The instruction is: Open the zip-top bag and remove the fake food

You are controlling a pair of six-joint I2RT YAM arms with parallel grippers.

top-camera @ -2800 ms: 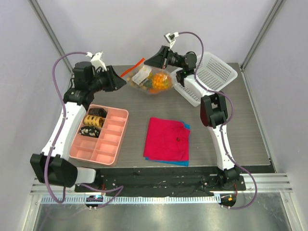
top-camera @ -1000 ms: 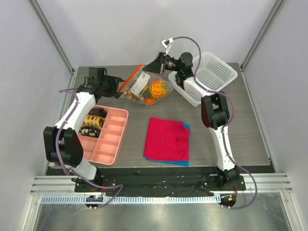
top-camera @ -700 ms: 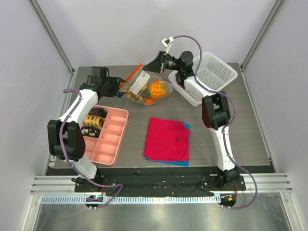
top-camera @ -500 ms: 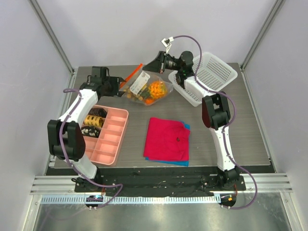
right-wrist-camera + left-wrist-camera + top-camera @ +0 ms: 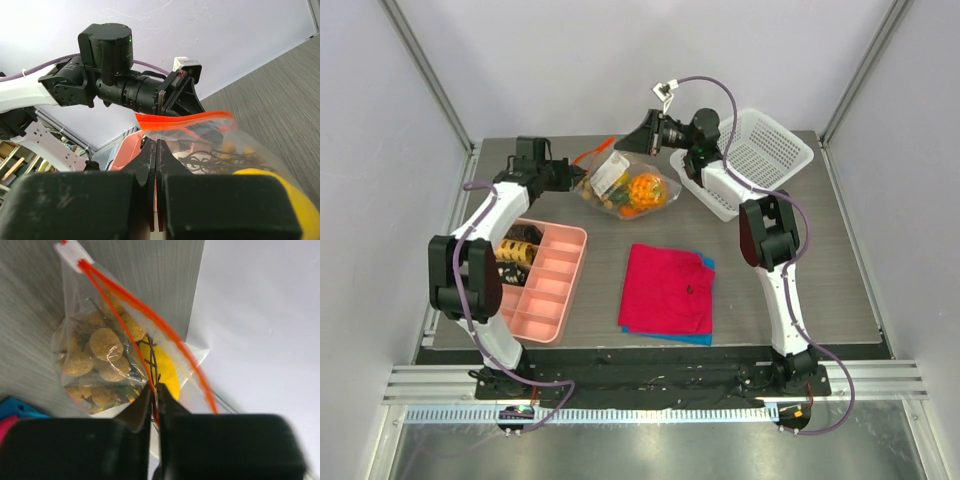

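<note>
Progress: zip-top bag [image 5: 625,187] lay near the middle of the table's [image 5: 820,260] far edge, its orange zip strip [image 5: 150,315] parted, fake food [image 5: 645,188] all inside, none removed | Pose: left tool [image 5: 576,172] and right tool [image 5: 628,146] reached in from opposite sides, each pinched tight on one lip of the mouth.

The zip-top bag [image 5: 620,188] is shown clear, with an orange-red zip strip [image 5: 145,315] along its mouth, between the black left claw [image 5: 155,390] and the black right claw [image 5: 154,145]. Inside, the fake food [image 5: 102,347] is coloured speckled tan-brown near the left claw, with yellow and orange beyond. A white mesh basket [image 5: 765,150] is seen beside the right claw. Nearer than the left claw, a salmon-pink tray [image 5: 545,295] is found; nearer than the right claw, a red cloth [image 5: 665,285] edged in blue. The bench [image 5: 810,270] is streaked dark grey.
</note>
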